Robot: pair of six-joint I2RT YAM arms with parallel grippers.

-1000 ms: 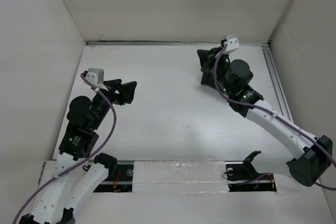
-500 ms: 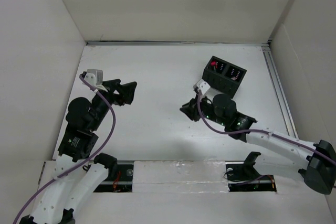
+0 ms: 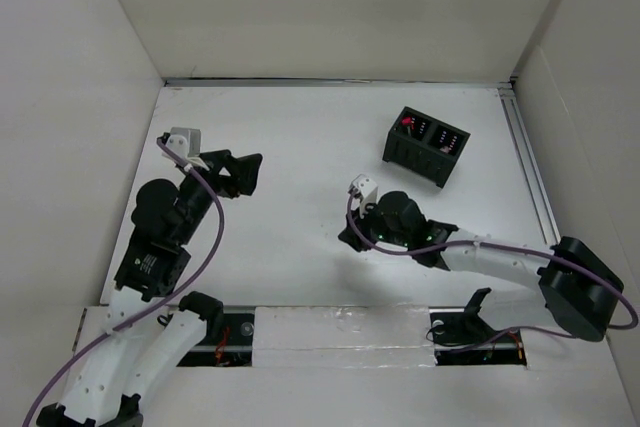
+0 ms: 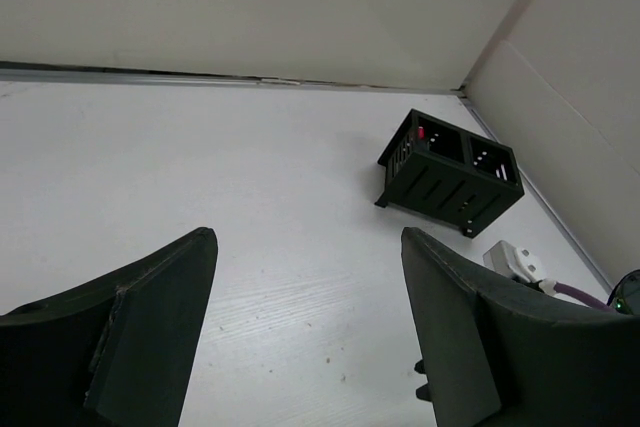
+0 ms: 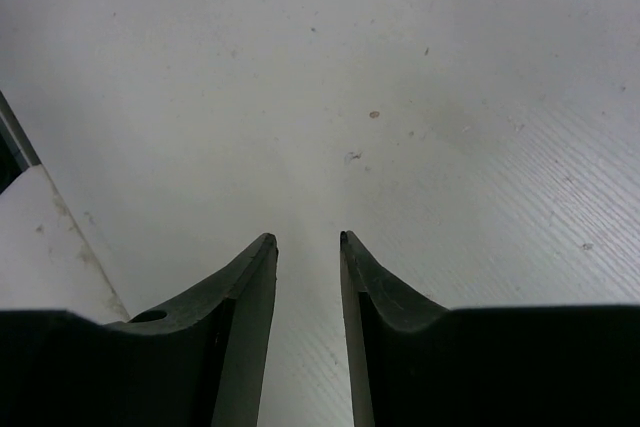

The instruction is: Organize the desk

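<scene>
The desk (image 3: 300, 137) is a plain white tabletop. A black slotted organizer box (image 3: 425, 145) with compartments stands on it at the back right; it also shows in the left wrist view (image 4: 450, 182). My right gripper (image 3: 346, 237) is low over the desk's middle, well in front and left of the box. In the right wrist view its jaws (image 5: 308, 239) stand a narrow gap apart with only bare desk between them. My left gripper (image 3: 250, 172) is over the left side, wide open and empty (image 4: 307, 237).
White wall panels enclose the desk on the left, back and right. A metal rail (image 3: 530, 162) runs along the right edge. The right arm's white wrist camera (image 4: 515, 259) shows in the left wrist view, near the box.
My right arm has drawn back from the black box at the back right to the middle of the desk, leaving the box standing uncovered. The left arm has barely moved.
</scene>
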